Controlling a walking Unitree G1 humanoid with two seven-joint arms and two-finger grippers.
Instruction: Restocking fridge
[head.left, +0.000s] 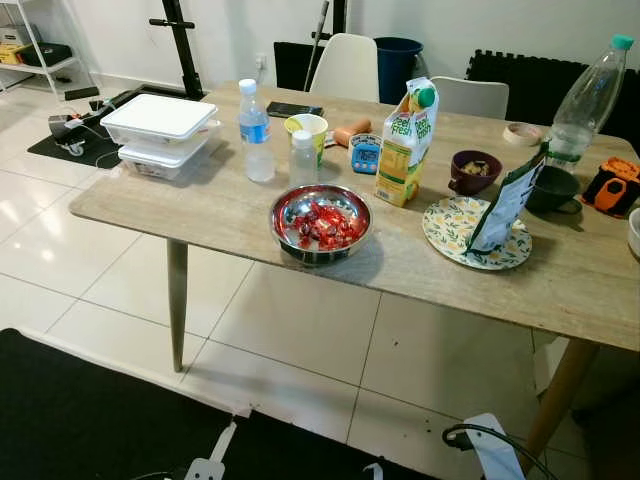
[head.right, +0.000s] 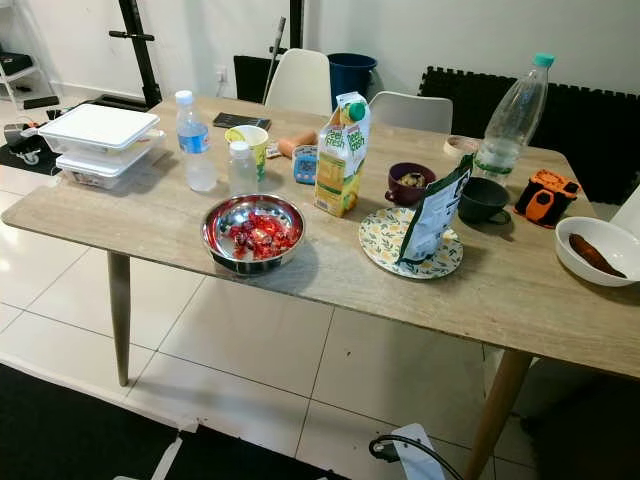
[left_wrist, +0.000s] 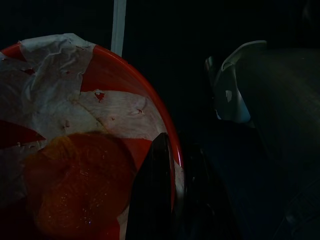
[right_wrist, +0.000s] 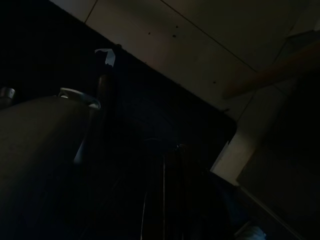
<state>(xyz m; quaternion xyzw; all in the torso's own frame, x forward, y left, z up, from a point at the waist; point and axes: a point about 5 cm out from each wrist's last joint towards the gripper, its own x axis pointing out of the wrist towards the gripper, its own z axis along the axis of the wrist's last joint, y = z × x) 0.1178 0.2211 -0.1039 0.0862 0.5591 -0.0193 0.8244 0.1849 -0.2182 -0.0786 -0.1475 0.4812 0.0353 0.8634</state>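
Left claw (left_wrist: 172, 200) grips a red bowl (left_wrist: 75, 150); right claw's state unclear; tabletop (head.left: 220, 215) groceries all unstocked.

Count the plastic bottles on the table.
3: a water bottle by the white boxes, a small bottle behind the metal bowl, a large bottle at the far right.

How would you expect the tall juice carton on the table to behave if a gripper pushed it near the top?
The juice carton stands tall on a narrow base, so it would probably tip rather than slide. Its walls look like soft card, likely denting under a firm squeeze. Its fill level cannot be seen, so weight is uncertain.
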